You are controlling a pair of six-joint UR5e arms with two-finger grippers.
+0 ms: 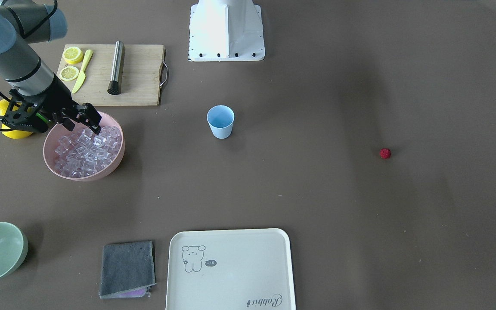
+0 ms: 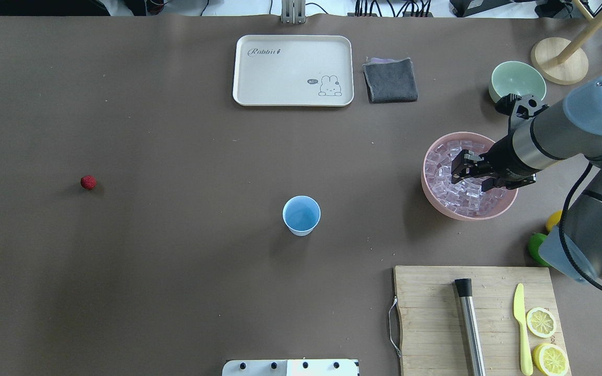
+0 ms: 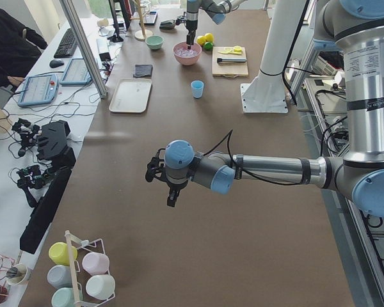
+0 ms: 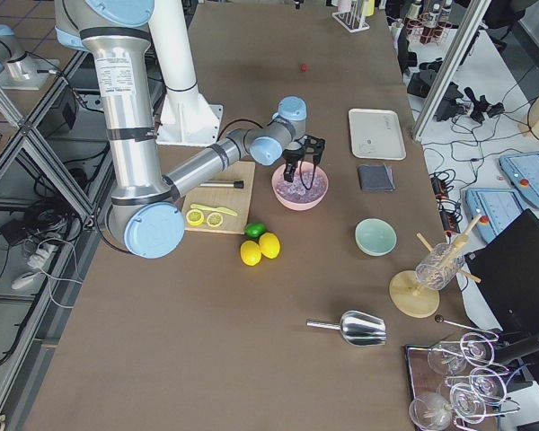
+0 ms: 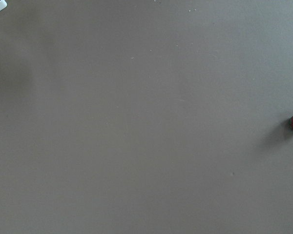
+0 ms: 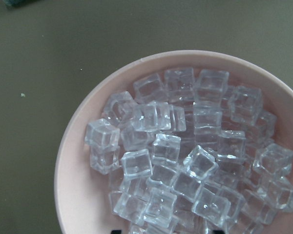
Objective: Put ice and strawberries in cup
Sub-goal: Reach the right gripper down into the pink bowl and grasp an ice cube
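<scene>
The right fingers (image 1: 94, 121) are spread apart with nothing gripped between them. Their tips hang low over the ice (image 6: 185, 161), inside the rim of the pink bowl (image 6: 80, 146). I cannot tell whether they touch a cube. In the right wrist view only the tips show, at the bottom edge.

The ice is a heap of small clear, glassy cubes, all alike, filling most of the bowl. In the overhead view the bowl sits at middle right.

The cup (image 2: 301, 215) is a plain light blue tumbler, tapered and without a handle. It stands upright with its mouth open, just below the centre of the overhead view, well apart to the left of the bowl and the right fingers.

The strawberry (image 2: 88, 181) is one small, round, bumpy red berry. It lies alone on the brown worktop (image 2: 175, 130) at the far left of the overhead view, well apart from the cup.

The left fingers (image 3: 171, 195) hang above bare worktop at lower centre of the left side view. I cannot tell whether they are spread or closed. In the left wrist view the berry is cut off by the right edge.

A cutting board (image 2: 431, 313) with lemon slices (image 2: 541, 321) fills the overhead view's lower right.
</scene>
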